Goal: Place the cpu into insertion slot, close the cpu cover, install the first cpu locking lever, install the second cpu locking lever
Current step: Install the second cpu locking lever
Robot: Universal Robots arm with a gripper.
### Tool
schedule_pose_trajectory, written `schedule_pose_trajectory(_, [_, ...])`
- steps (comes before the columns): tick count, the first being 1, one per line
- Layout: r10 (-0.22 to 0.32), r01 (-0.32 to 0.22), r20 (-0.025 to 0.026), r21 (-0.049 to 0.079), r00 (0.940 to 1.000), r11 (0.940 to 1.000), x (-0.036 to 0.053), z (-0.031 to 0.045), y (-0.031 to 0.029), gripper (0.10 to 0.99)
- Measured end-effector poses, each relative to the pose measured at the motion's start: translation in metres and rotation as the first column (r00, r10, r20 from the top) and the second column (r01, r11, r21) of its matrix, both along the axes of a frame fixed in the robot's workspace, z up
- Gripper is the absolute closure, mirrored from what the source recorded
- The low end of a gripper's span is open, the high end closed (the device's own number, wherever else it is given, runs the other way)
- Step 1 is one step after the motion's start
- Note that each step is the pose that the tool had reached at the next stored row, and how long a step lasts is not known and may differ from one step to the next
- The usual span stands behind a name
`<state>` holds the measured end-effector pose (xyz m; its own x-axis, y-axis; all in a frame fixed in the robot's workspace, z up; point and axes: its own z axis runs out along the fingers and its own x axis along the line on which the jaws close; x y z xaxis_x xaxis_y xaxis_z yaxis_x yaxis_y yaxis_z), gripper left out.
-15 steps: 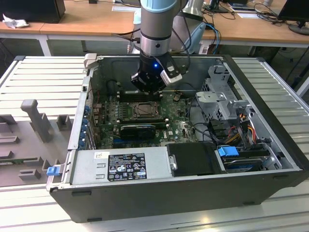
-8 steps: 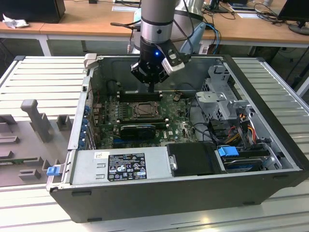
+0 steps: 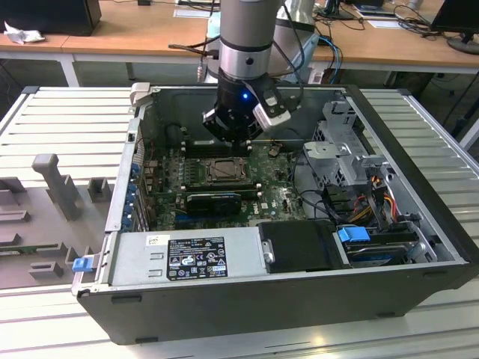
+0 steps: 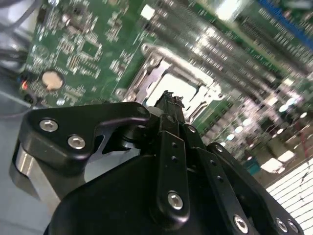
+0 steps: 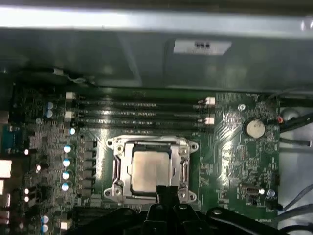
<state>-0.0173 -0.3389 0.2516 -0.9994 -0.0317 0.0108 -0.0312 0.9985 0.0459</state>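
The arm reaches down into the open computer case [image 3: 419, 194], its gripper [image 3: 233, 142] hanging low over the green motherboard [image 3: 277, 196], just above the insertion slot [image 3: 223, 171]. In the first wrist view the cpu [image 5: 149, 169] lies flat in the insertion slot [image 5: 117, 169], a pale square seated inside the silvery frame, and the cpu cover [image 5: 183, 152] appears to lie closed around it, the chip showing through its window. The gripper [image 5: 166, 192] hovers above the socket, its dark tips pressed together with nothing between them, in the air above the frame, not touching it. In the second wrist view the same closed tips [image 4: 171, 100] point at the socket's rim, with the pale chip [image 4: 178, 83] just beyond them. The long memory slots [image 5: 139, 111] run along the board between the socket and the case wall, and a round coin battery [image 5: 255, 128] sits near the board's edge, apart from the socket.
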Motion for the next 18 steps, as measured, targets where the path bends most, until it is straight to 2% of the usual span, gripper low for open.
schedule_pose_trajectory(2, [0.003,-0.003,-0.0018,0.002,1.0000,1.0000,-0.0002,-0.0054,-0.0098,0.980])
schedule_pose_trajectory(5, [0.009,-0.009,-0.0016,0.019,1.0000,0.9998,-0.0014,-0.0082,-0.0159,0.980])
schedule_pose_trajectory(7, [0.012,-0.012,-0.0014,0.043,0.9999,0.9990,-0.0042,-0.0101,-0.0236,0.980])
schedule_pose_trajectory(9, [0.013,-0.012,-0.0009,0.081,0.9999,0.9966,-0.0058,-0.0105,-0.0289,0.980])
schedule_pose_trajectory(10, [0.013,-0.013,-0.0009,0.090,0.9999,0.9959,-0.0064,-0.0106,-0.0306,0.980])
schedule_pose_trajectory(11, [0.014,-0.014,-0.0008,0.094,0.9999,0.9954,-0.0072,-0.0108,-0.0326,0.980])
schedule_pose_trajectory(15, [0.024,-0.024,-0.0008,0.096,0.9997,0.9951,-0.0108,-0.0117,-0.0440,0.980])
schedule_pose_trajectory(18, [0.045,-0.044,-0.0006,0.098,0.9990,0.9942,-0.0166,-0.0130,-0.0463,0.980])
